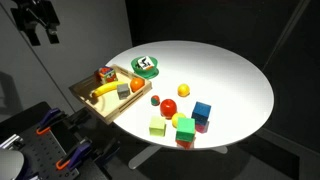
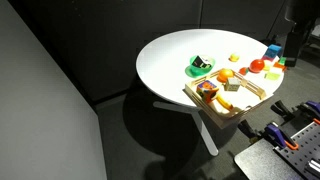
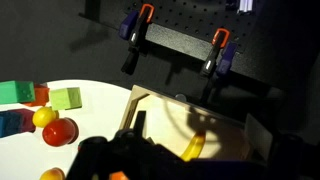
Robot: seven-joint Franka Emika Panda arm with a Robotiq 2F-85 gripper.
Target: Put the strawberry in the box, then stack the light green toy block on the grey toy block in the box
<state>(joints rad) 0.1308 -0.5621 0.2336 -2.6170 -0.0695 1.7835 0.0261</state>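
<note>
The strawberry (image 1: 155,100) lies on the white round table (image 1: 230,70), next to a larger red ball (image 1: 168,106). The light green toy block (image 1: 158,126) sits near the table's front edge. The wooden box (image 1: 88,97) is at the table's left side and also shows in the other exterior view (image 2: 247,108) and the wrist view (image 3: 200,115). It holds a banana (image 3: 193,148), an orange piece (image 1: 137,87), a red multicoloured block (image 1: 104,73) and a small grey toy block (image 1: 123,92). My gripper (image 1: 41,36) hangs high above and behind the box, open and empty.
A round green bowl holding a black-and-white cube stands beyond the box. A yellower green cube (image 1: 185,130), a yellow ball (image 1: 180,120), a blue cube (image 1: 202,110) and a yellow piece (image 1: 183,90) lie around the green block. Clamps (image 3: 140,35) stand off the table by the box.
</note>
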